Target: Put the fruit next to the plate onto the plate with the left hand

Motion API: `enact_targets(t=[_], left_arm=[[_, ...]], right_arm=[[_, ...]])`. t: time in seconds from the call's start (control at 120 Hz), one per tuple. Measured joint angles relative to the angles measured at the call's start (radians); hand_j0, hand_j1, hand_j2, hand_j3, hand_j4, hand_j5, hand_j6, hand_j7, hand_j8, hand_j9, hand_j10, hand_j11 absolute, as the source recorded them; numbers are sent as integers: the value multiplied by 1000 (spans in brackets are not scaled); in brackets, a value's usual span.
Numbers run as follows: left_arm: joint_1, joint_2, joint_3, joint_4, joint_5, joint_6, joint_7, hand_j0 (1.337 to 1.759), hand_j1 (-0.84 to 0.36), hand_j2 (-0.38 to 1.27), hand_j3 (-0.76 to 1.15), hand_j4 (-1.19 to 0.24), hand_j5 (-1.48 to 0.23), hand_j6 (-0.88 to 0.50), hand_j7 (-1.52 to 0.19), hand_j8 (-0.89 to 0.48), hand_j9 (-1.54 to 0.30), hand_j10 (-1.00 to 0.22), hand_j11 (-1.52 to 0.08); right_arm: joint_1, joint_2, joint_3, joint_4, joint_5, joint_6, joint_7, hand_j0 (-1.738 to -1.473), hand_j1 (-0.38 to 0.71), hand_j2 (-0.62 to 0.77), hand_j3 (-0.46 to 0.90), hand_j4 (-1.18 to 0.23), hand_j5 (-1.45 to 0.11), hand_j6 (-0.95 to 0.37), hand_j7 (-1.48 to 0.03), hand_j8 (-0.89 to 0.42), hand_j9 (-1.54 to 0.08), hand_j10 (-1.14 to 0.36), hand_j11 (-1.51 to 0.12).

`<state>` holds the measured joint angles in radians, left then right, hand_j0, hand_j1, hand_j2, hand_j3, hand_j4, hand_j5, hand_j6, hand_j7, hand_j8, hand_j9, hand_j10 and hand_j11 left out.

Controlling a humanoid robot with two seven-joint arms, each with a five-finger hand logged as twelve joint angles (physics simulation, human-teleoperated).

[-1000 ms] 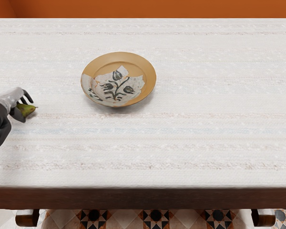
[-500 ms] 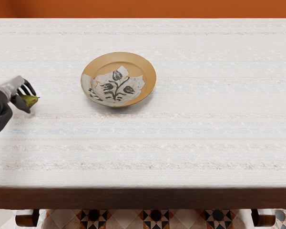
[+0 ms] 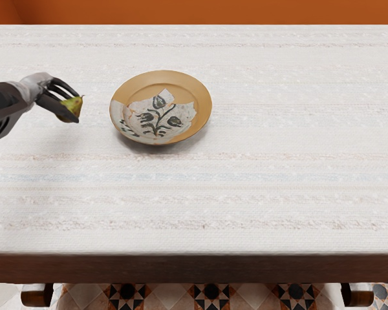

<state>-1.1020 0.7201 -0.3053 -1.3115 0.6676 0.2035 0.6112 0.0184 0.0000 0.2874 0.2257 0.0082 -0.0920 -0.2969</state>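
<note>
A small green pear (image 3: 72, 105) hangs above the table, held in my left hand (image 3: 60, 100), whose dark fingers are curled around it. The hand's arm comes in from the left edge. The pear is a short way left of the plate (image 3: 194, 90), apart from its rim. The plate is orange-brown with a white centre and a dark flower drawing, and nothing lies on it. My right hand does not show.
The white woven tablecloth (image 3: 278, 168) covers the whole table. The table's dark front edge (image 3: 194, 268) runs along the bottom, with patterned floor tiles below. An orange wall stands behind the far edge.
My left hand has lifted the pear off the cloth and carried it up and to the right, from the far left edge toward the plate.
</note>
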Motion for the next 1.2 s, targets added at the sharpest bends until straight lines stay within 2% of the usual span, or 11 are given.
enact_targets(t=[0.017, 0.075, 0.167, 0.375, 0.542, 0.758, 0.808, 0.917, 1.05, 1.2], left_arm=[[-7, -6, -2, 0, -10, -6, 0, 1657, -319, 366, 0, -643, -886, -482, -869, -416, -868, -584, -867], [-19, -30, -8, 0, -32, -22, 0, 1656, -311, 323, 0, -645, -887, -472, -867, -419, -871, -577, -870], [-38, -45, -12, 0, -49, -36, 0, 1657, -327, 394, 0, -638, -902, -480, -870, -418, -872, -579, -868], [-70, -121, -14, 0, -58, -42, 0, 1657, -327, 392, 0, -651, -886, -504, -874, -415, -870, -560, -867], [-78, -177, -14, 2, -58, -43, 0, 1658, -353, 449, 0, -652, -888, -504, -880, -411, -862, -556, -864], [-82, -262, -11, 59, -57, -42, 0, 1658, -349, 445, 0, -650, -877, -538, -868, -438, -860, -548, -862], [-84, -279, -14, 68, -55, -41, 0, 1658, -270, 368, 0, -573, -766, -486, -759, -405, -752, -514, -756], [-78, -291, -52, 78, -54, -38, 0, 1658, -47, 223, 0, -365, -487, -313, -483, -266, -479, -330, -481], [-69, -279, -148, 82, -150, -52, 0, 1658, 115, 121, 0, -213, -284, -187, -282, -162, -280, -196, -280], [45, -198, -254, 82, -328, -239, 0, 1658, 207, 63, 0, -127, -168, -115, -167, -103, -166, -119, -166]], right_arm=[[0, 0, 0, 0, 0, 0, 0, -1658, -349, 0, 0, 0, 0, 0, 0, 0, 0, 0, 0], [0, 0, 0, 0, 0, 0, 0, -1658, -349, 0, 0, 0, 0, 0, 0, 0, 0, 0, 0], [0, 0, 0, 0, 0, 0, 0, -1658, -349, 0, 0, 0, 0, 0, 0, 0, 0, 0, 0], [0, 0, 0, 0, -1, 0, 0, -1658, -349, 0, 0, 0, 0, 0, 0, 0, 0, 0, 0], [0, 0, 0, 0, -1, 0, 0, -1658, -349, 0, 0, 0, 0, 0, 0, 0, 0, 0, 0], [0, 0, 0, 0, -1, 0, 0, -1658, -349, 0, 0, 0, 0, 0, 0, 0, 0, 0, 0], [0, 0, 0, 0, -1, 0, 0, -1658, -349, 0, 0, 0, 0, 0, 0, 0, 0, 0, 0], [0, 0, 0, 0, -1, 0, 0, -1658, -349, 0, 0, 0, 0, 0, 0, 0, 0, 0, 0], [0, 0, 0, 0, -1, 0, 0, -1658, -349, 0, 0, 0, 0, 0, 0, 0, 0, 0, 0], [0, 0, 0, 0, -1, 0, 0, -1658, -349, 0, 0, 0, 0, 0, 0, 0, 0, 0, 0]])
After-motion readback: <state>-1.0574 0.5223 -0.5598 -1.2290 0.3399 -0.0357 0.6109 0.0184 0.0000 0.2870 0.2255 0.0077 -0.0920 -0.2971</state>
